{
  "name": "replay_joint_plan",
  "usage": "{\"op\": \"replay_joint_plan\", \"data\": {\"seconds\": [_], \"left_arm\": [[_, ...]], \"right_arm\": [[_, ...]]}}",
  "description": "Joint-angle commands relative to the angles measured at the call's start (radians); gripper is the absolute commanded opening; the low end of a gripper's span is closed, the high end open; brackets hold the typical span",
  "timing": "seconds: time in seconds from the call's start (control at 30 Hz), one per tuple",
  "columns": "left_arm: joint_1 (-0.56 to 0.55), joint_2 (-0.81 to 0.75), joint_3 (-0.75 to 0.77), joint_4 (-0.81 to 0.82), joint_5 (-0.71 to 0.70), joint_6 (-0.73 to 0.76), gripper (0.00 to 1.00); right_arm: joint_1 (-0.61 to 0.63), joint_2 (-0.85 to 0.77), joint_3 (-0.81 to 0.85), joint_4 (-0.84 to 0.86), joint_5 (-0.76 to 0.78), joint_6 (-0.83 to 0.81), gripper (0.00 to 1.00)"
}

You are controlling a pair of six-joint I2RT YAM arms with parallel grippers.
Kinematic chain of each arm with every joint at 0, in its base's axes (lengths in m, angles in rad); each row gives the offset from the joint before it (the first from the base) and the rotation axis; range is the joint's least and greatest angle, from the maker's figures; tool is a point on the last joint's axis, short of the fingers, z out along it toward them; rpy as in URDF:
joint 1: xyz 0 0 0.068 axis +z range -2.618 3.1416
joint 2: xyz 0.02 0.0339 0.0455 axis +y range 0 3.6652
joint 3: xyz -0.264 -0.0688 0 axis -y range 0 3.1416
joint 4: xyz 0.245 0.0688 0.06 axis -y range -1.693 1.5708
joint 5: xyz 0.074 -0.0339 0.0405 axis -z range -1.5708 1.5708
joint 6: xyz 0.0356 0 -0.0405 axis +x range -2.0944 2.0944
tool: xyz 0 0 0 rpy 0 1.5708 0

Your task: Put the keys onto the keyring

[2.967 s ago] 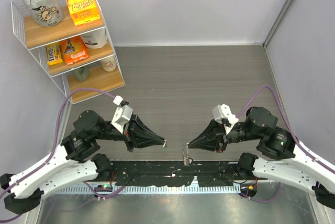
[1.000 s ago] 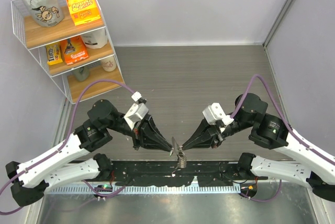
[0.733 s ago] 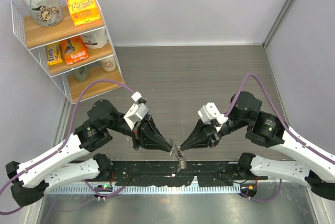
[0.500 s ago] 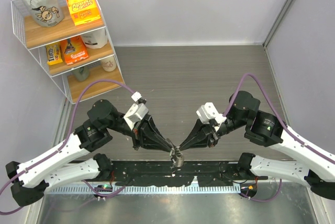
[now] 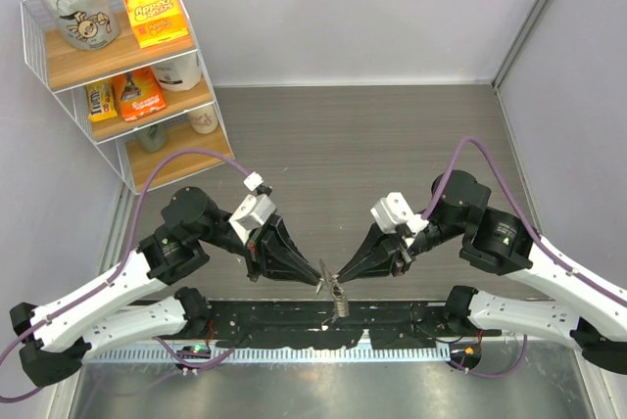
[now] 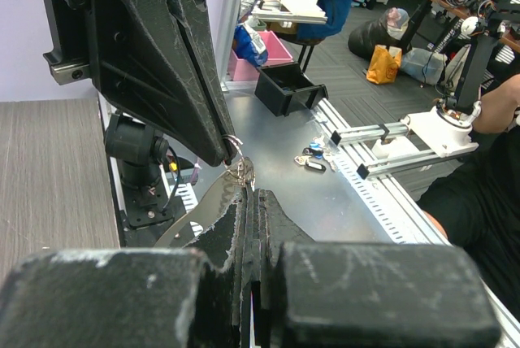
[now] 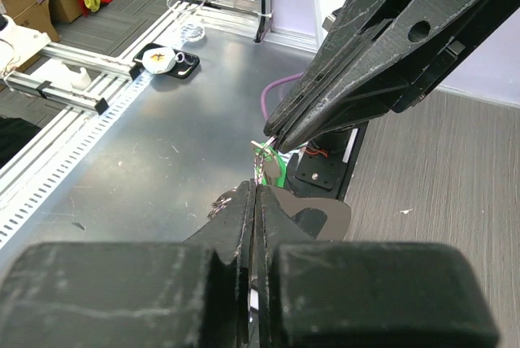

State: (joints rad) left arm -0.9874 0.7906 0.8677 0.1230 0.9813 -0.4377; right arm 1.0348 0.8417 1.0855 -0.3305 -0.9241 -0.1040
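Green-headed key (image 7: 273, 171) in left claw (image 7: 266, 133); glittering keyring (image 6: 241, 171) in right claw (image 6: 227, 154)

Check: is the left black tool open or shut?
Shut: the left tool has its fingers meeting with a hairline slit; the green-headed metal key hangs at its tip.

Left claw (image 5: 321, 281), right claw (image 5: 339, 276) (tips meeting), keyring (image 5: 339, 301) dangling beneath

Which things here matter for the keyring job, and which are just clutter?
Job:
green-headed key, held in left gripper
keyring, held in right gripper

Lying about:
wire shelf
orange box
grey bag
snack packets
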Motion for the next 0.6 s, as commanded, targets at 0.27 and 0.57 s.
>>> {"op": "replay_joint_plan", "data": {"seconds": [0.27, 0.57], "left_arm": [[-0.004, 0.001, 0.031, 0.049, 0.016, 0.001, 0.00], [-0.004, 0.004, 0.030, 0.055, 0.022, -0.003, 0.00]], "right_arm": [[0.019, 0.005, 0.040, 0.053, -0.033, -0.006, 0.05], [0.021, 0.023, 0.050, 0.067, -0.024, -0.005, 0.05]]}}
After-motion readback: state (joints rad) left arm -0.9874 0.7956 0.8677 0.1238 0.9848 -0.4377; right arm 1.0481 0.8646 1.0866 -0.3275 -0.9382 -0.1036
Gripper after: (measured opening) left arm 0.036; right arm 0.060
